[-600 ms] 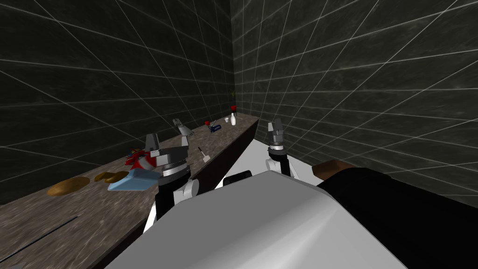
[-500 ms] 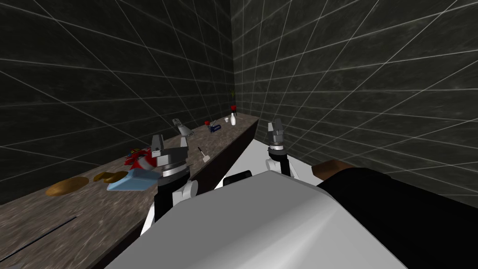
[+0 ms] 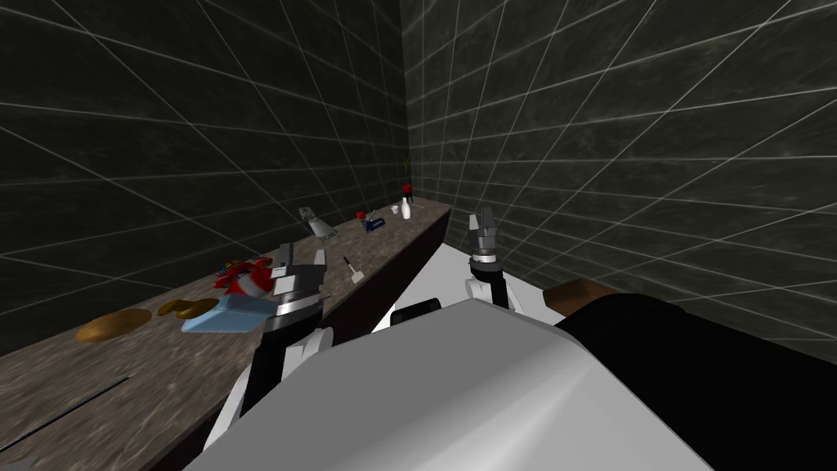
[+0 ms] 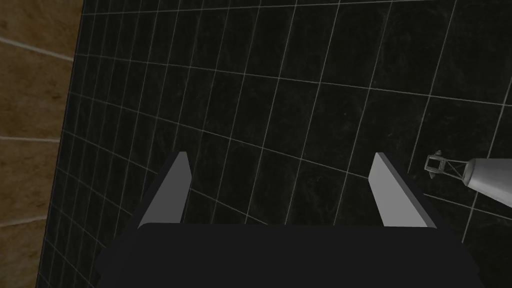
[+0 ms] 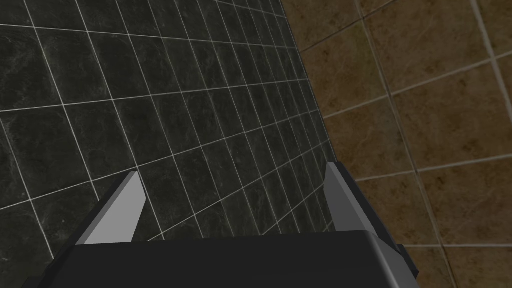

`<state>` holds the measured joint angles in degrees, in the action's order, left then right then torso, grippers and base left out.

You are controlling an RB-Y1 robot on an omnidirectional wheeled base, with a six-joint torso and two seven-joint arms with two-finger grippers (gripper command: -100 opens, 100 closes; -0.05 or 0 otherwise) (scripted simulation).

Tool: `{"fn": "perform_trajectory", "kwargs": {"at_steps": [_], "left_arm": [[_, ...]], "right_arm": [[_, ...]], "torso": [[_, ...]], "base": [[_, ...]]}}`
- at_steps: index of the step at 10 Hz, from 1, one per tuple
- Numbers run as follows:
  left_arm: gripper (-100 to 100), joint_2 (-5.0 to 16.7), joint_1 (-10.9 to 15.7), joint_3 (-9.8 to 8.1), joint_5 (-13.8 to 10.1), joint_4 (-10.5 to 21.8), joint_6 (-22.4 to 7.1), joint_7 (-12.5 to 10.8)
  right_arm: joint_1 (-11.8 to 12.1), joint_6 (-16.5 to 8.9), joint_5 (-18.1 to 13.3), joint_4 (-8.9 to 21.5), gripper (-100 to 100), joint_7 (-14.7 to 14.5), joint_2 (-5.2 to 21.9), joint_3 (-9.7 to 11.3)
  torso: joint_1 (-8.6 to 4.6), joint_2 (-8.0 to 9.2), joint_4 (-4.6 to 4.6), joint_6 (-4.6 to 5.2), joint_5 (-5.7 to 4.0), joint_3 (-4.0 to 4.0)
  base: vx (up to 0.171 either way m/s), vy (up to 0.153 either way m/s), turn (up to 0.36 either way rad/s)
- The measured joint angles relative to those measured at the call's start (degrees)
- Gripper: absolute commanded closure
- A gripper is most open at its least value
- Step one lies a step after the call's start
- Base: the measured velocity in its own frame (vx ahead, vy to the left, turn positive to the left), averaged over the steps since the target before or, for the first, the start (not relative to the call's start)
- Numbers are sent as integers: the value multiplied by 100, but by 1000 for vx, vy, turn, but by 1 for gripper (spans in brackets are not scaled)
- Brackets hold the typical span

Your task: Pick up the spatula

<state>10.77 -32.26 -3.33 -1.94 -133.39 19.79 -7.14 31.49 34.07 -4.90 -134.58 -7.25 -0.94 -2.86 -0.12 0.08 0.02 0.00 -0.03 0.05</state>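
The spatula point(image 3: 353, 270) is small, with a thin dark handle and a pale blade, and lies on the mottled brown counter point(image 3: 163, 376) near its front edge. My left gripper point(image 3: 301, 258) hovers over the counter just left of and nearer than the spatula, apart from it. Its fingers point(image 4: 170, 195) stand wide apart with nothing between them, and the left gripper point(image 4: 280, 156) points at the dark tiled wall. My right gripper point(image 3: 484, 221) is raised to the right of the counter, and the right gripper point(image 5: 232, 171) is open and holds nothing.
On the counter lie a red object point(image 3: 243, 276), a light blue box point(image 3: 225, 315) and brown flat pieces point(image 3: 114, 324) by my left arm. A grey fixture point(image 3: 317, 222) sits at the wall. A white bottle point(image 3: 406, 204) and a blue item point(image 3: 373, 222) stand at the far end.
My left arm has swung: its elbow moved left and down, and the gripper turned and sits slightly lower over the counter. The head view shifted a little. The right arm is unmoved.
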Motion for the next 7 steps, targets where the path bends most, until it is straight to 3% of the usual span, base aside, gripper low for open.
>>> {"fn": "perform_trajectory", "kwargs": {"at_steps": [4, 7], "left_arm": [[-100, 595, -254, -383, -393, 136, -533, 186], [-100, 898, -396, -535, -598, 220, -935, 336]], "right_arm": [[0, 0, 0, 0, 0, 0, 0, 0], [0, 0, 0, 0, 0, 0, 0, 0]], "torso": [[-7, 4, 1, 0, -1, 2], [-2, -2, 0, 0, -1, -1]], "base": [[-24, -49, -14], [-16, -41, -24]]}}
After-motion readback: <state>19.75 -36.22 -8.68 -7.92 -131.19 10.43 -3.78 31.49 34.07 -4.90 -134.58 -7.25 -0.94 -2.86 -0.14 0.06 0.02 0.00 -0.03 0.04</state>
